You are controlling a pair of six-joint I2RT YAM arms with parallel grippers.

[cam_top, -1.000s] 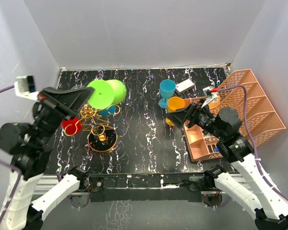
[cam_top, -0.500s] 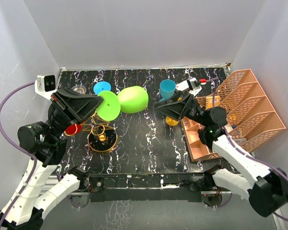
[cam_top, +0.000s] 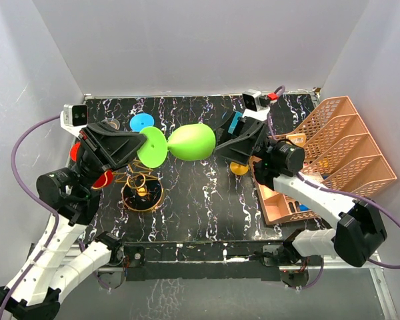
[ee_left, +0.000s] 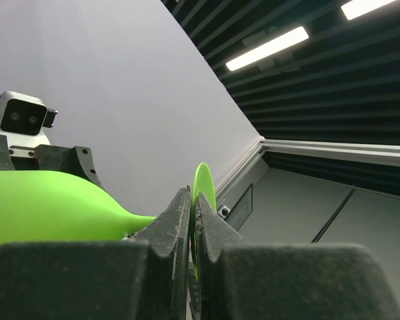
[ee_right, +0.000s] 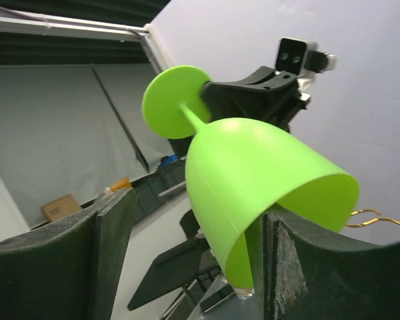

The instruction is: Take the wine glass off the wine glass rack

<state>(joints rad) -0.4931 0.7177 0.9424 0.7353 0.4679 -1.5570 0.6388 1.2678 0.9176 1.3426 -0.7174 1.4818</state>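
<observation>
Honestly the wine glass [ee_right: 253, 180] was plastic, not glass: opaque lime green, smooth, with a soft satin sheen. The wine glass rack [cam_top: 137, 179] was thin shiny gold metal wire on a dark base. The tabletop [cam_top: 200, 207] looked like glossy black marble-effect stuff with white veins. The right gripper [ee_right: 197, 220] had fingers [ee_right: 60, 267] of matt, grainy dark plastic. The organiser [cam_top: 350, 150] was peach plastic mesh, fairly dull.

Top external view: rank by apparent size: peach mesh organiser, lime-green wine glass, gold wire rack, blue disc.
Peach mesh organiser
lime-green wine glass and gold wire rack: close, glass held nearer camera, so unranked
blue disc
</observation>
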